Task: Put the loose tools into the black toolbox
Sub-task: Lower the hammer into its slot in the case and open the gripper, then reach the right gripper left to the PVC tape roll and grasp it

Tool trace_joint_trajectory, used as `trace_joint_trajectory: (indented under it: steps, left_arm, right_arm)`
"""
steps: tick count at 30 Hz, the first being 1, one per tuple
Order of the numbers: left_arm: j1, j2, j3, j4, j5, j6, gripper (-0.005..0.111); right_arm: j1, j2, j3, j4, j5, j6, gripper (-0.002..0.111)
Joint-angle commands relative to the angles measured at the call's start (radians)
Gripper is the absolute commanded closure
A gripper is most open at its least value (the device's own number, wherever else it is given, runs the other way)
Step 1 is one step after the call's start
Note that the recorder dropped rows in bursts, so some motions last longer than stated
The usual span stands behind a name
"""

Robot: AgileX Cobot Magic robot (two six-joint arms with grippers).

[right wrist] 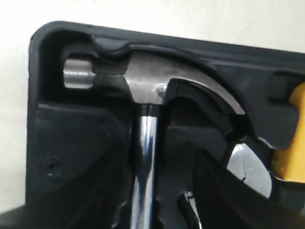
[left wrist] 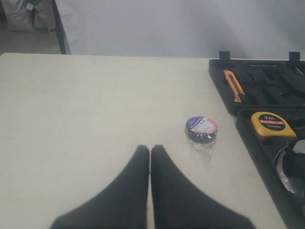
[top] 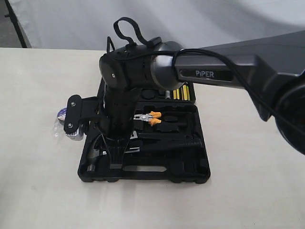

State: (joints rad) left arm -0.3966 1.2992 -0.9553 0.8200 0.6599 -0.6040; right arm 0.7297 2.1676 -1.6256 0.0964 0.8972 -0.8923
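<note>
The steel claw hammer (right wrist: pixel 143 81) lies in its shaped recess at the left front of the black toolbox (top: pixel 190 169), head (top: pixel 93 155) by the corner. My right gripper (right wrist: pixel 164 210) is open, its fingers standing either side of the chrome shaft without pressing it; from outside it (top: pixel 114 162) points down into the case. The small black tape roll (left wrist: pixel 201 129) in clear wrapper (top: pixel 61 115) lies on the table just left of the case, half hidden behind the arm. My left gripper (left wrist: pixel 150 151) is shut and empty, short of the roll. I can pick out only part of the wrench.
The yellow tape measure (left wrist: pixel 269 125) sits in the case beside the hammer claw, with the wrench's silvery jaw (right wrist: pixel 248 164) next to it. Orange-handled pliers (top: pixel 151 117) lie mid-case. An orange knife (left wrist: pixel 233 87) is in the far half. The right arm spans the case.
</note>
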Motion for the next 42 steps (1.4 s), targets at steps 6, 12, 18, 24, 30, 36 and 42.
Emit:
trace_joint_trajectory:
  steps: [6,12,18,24,30,36,42]
  left_arm:
    - [0.003,-0.008,0.009,-0.014,-0.017,-0.010,0.105]
    - [0.003,-0.008,0.009,-0.014,-0.017,-0.010,0.105]
    - [0.003,-0.008,0.009,-0.014,-0.017,-0.010,0.105]
    - [0.003,-0.008,0.009,-0.014,-0.017,-0.010,0.105]
    - [0.003,-0.008,0.009,-0.014,-0.017,-0.010,0.105]
    - [0.003,-0.008,0.009,-0.014,-0.017,-0.010,0.105]
    - [0.003,-0.008,0.009,-0.014,-0.017,-0.010,0.105]
  right_arm:
    - [-0.040,-0.105,-0.002,0.008,0.032,0.250,0.108]
    - [-0.076,0.026,-0.002,0.108,0.163,0.320,0.108]
    - [-0.067,0.002,-0.026,0.060,0.168,0.331,0.108]
    - [-0.059,-0.060,-0.178,0.139,0.044,0.582,0.108]
    - [-0.027,0.206,-0.592,0.139,0.038,0.654,0.107]
    - [-0.017,0.364,-0.791,0.101,0.036,0.738,0.069]
    - [-0.006,0.433,-0.817,0.098,-0.014,0.749,0.042]
